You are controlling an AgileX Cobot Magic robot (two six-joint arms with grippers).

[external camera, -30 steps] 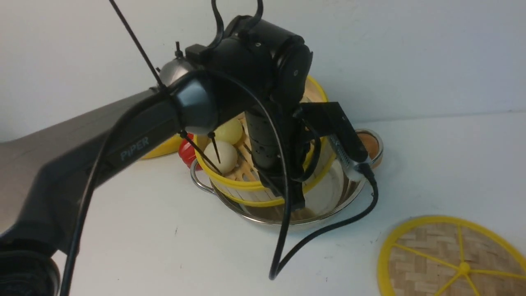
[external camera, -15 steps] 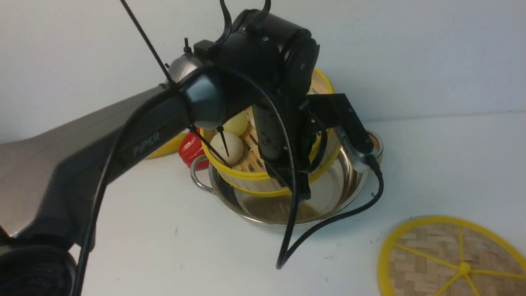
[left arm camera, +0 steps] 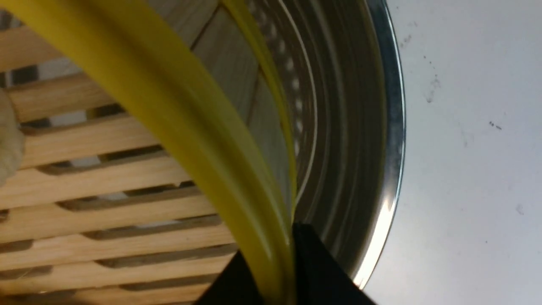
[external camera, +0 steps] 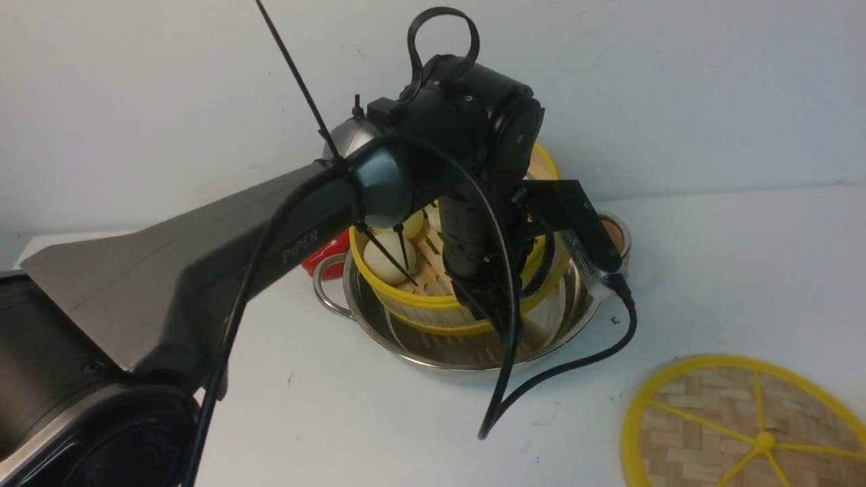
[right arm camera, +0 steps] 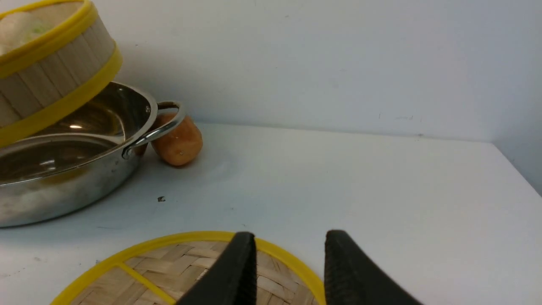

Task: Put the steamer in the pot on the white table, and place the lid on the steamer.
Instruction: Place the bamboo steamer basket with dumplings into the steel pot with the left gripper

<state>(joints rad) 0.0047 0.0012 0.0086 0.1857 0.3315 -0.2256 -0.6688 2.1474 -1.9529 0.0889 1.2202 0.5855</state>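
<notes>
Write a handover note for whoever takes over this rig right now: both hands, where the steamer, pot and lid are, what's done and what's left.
Left hand: shut on the yellow rim of the steamer, holding it tilted over the pot, not seated.
Right hand: open and empty, above the table, short of the lid.
The lid lies flat on the white table, to the right of the pot and nearer the robot.
Done: steamer gripped and brought over the pot.
Left: set the steamer level in the pot, release it, then put the lid on the steamer.
</notes>
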